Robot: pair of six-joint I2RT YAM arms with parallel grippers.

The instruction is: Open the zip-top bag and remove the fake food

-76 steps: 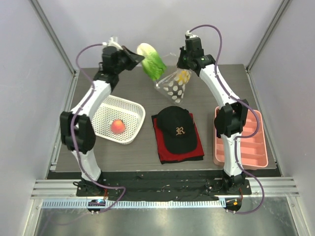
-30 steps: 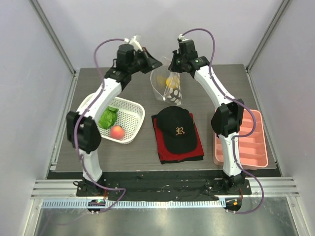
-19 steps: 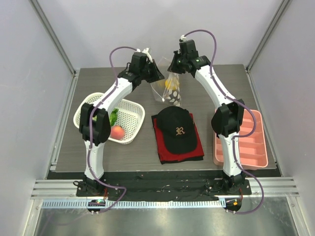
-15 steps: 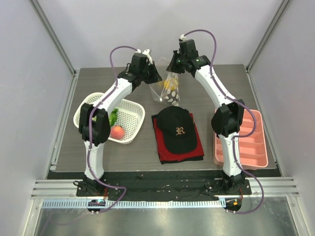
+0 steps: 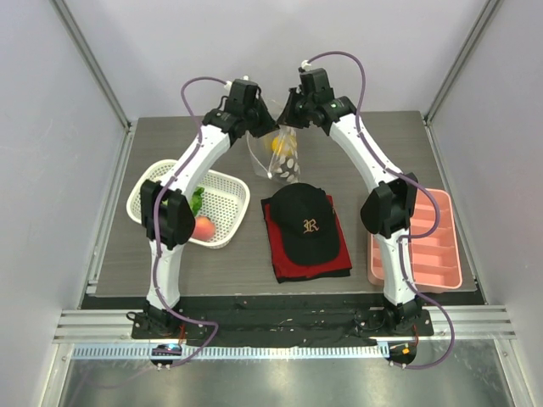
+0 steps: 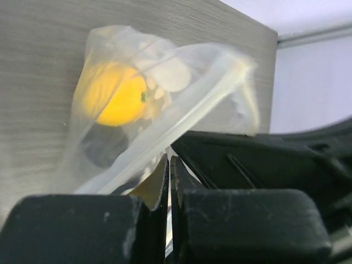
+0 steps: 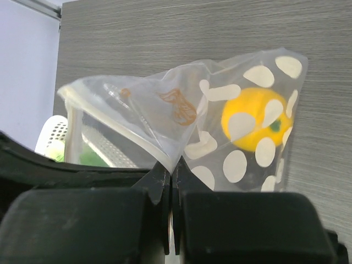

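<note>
Over the table's back, right gripper clamps the zip-top bag, left gripper is shut and empty at its mouth; peach and leafy vegetable lie in the basket; citrus and dark ball are yet to come out.

Left arm: white shell links, black joint housings, black base.
Right arm: same white-and-black build, with a black base.
Cables: one mauve cable per arm, left and right, looped off the wrist.
Left gripper: matte black, blocky fingers with a grainy surface.
Right gripper: identical black fingers.
</note>
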